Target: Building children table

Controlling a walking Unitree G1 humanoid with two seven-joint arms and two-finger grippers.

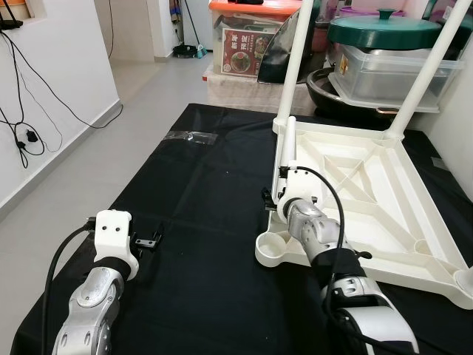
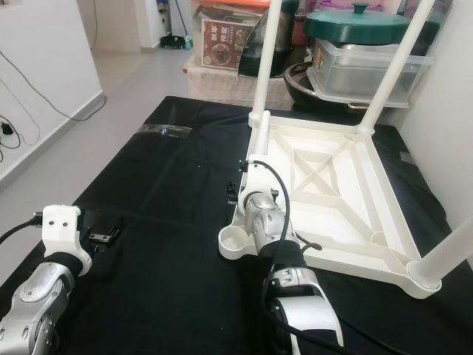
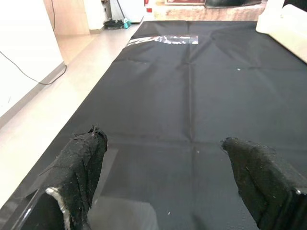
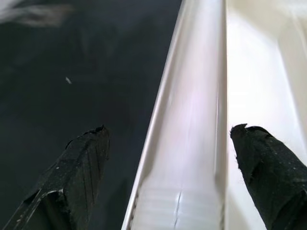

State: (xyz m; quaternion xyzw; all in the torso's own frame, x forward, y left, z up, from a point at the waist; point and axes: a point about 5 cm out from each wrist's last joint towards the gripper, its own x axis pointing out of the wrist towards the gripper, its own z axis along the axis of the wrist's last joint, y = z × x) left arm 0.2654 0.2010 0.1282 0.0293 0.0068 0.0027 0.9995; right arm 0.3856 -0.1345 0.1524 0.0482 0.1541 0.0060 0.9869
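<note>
A white children's table [image 1: 384,214] lies upside down on a black mat [image 1: 199,207]. Two white legs [image 1: 295,59] stand upright in its far corners, and a third leg [image 2: 447,251] sits in the near right corner. The near left socket [image 1: 272,249] is empty. My right gripper [image 4: 170,132] is open at the table's left edge. A loose white leg [image 1: 290,140] runs between its fingers, which stand apart from it on both sides. My left gripper [image 3: 177,143] hovers open over bare mat at the near left, holding nothing.
A clear plastic wrapper [image 1: 191,137] lies on the mat's far left. Storage boxes, a dark wok and a green-lidded pot [image 1: 384,29] crowd the back. Cables [image 1: 26,137] hang on the white wall at left, and tiled floor [image 1: 66,192] borders the mat there.
</note>
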